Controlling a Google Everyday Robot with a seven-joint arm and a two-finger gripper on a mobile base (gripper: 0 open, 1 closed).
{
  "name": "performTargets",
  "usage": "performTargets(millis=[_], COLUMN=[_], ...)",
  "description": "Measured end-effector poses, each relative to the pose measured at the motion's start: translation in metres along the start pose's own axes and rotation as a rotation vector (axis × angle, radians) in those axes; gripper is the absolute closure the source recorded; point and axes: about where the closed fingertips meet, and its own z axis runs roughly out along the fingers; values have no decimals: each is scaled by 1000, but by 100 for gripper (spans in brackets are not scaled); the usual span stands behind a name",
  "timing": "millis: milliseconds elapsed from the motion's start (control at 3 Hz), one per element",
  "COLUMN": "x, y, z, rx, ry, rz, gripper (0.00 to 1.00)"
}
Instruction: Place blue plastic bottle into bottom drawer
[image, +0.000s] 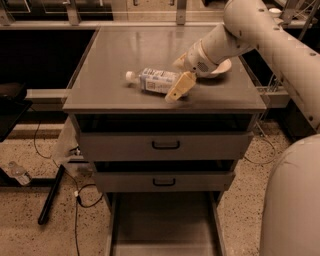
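One table (125, 50) with two closed drawer fronts (165, 145); one bottom drawer (162, 227) pulled out below; one gripper (174, 80) at the bottle's base, grasp impossible to tell; one bowl (223, 67) behind; one blue plastic bottle (152, 80), clear, white-capped, blue-and-white label, lying sideways on the table.

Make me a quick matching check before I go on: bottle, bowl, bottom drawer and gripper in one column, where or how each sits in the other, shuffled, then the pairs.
1. bottle
2. bowl
3. bottom drawer
4. gripper

A. pulled out, lowest in the cabinet
B. lying on its side on the cabinet top, cap toward picture-left
C. low over the cabinet top, at the bottle's end away from the cap
D. on the cabinet top's right side, partly behind the arm

Pairs: 1-B, 2-D, 3-A, 4-C
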Motion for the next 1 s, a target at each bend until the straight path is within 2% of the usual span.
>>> performTargets(millis=[1000], x=[0], y=[0], z=[0], rx=[0], ry=[0], rz=[0], gripper=[88])
